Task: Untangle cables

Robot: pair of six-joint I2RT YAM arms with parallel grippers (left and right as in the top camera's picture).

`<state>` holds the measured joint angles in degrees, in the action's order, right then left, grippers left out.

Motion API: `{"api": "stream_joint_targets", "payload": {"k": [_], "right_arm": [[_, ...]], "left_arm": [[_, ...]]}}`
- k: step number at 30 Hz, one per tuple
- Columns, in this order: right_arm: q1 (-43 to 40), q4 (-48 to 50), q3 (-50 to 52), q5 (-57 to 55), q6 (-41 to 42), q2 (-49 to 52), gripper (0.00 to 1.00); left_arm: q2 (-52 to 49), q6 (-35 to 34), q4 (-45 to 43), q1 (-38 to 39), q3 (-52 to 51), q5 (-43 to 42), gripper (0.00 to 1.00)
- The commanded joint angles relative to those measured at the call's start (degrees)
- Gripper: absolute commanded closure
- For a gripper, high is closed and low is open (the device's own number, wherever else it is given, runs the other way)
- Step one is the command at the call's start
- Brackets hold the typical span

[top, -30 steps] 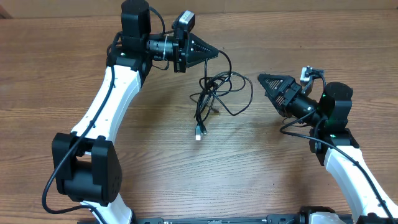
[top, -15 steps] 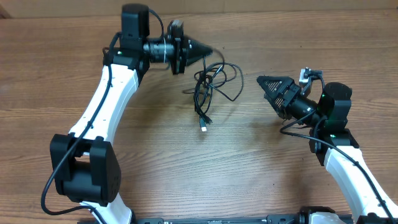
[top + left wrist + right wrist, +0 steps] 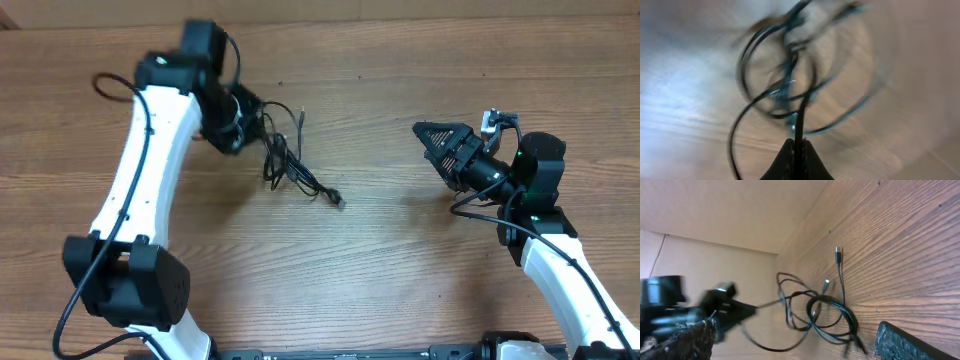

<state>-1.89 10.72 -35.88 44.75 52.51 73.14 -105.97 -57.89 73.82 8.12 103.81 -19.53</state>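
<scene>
Clearly, the left gripper (image 3: 796, 151) has its two dark fingers pressed together on a single black strand of the cables (image 3: 285, 165), the cord running straight up from between the tips. Beyond that pinch, the cords form a blurred tangle of overlapping loops. From overhead, the bundle hangs just beside the left gripper, on its side toward the right arm, over the wooden table (image 3: 400, 270). One strand trails farther from the left gripper and ends in a small plug (image 3: 338, 200) lying on the wood. Well apart from the left gripper, across the table, the right gripper (image 3: 424, 130) points toward it with its fingers (image 3: 897, 340) spread wide and holding nothing.
</scene>
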Motion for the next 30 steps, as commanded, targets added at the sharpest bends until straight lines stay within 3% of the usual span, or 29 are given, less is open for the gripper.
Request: {"api": "stream_joint_targets", "payload": {"k": [1, 9, 12, 17, 18, 21, 30], "right_arm": [[-0.37, 0.33, 0.22, -0.11, -0.31, -0.04, 0.0], [-0.37, -0.33, 0.22, -0.22, -0.55, -0.04, 0.0], [-0.37, -0.52, 0.22, -0.33, -0.55, -0.04, 0.0], [-0.39, -0.55, 0.22, -0.33, -0.55, -0.04, 0.0], [-0.37, -0.55, 0.22, -0.33, -0.55, -0.04, 0.0], [-0.37, -0.57, 0.22, -0.31, -0.55, -0.04, 0.0], [-0.37, -0.59, 0.22, -1.16, -0.52, -0.04, 0.0]], "left_arm": [[1.73, 2.64, 2.25, 0.92, 12.13, 0.37, 0.96], [1.75, 2.64, 2.64, 1.07, 17.51, 2.23, 0.96], [1.75, 2.64, 2.67, 1.07, 17.51, 2.73, 0.84], [1.73, 2.67, 2.82, 1.07, 17.49, 4.59, 0.08], [1.73, 2.75, 3.15, 1.07, 17.49, 5.27, 0.0], [1.73, 3.91, 4.7, 1.07, 17.49, 9.07, 0.0], [1.01, 3.93, 12.13, 1.07, 15.23, 30.99, 0.0]]}}
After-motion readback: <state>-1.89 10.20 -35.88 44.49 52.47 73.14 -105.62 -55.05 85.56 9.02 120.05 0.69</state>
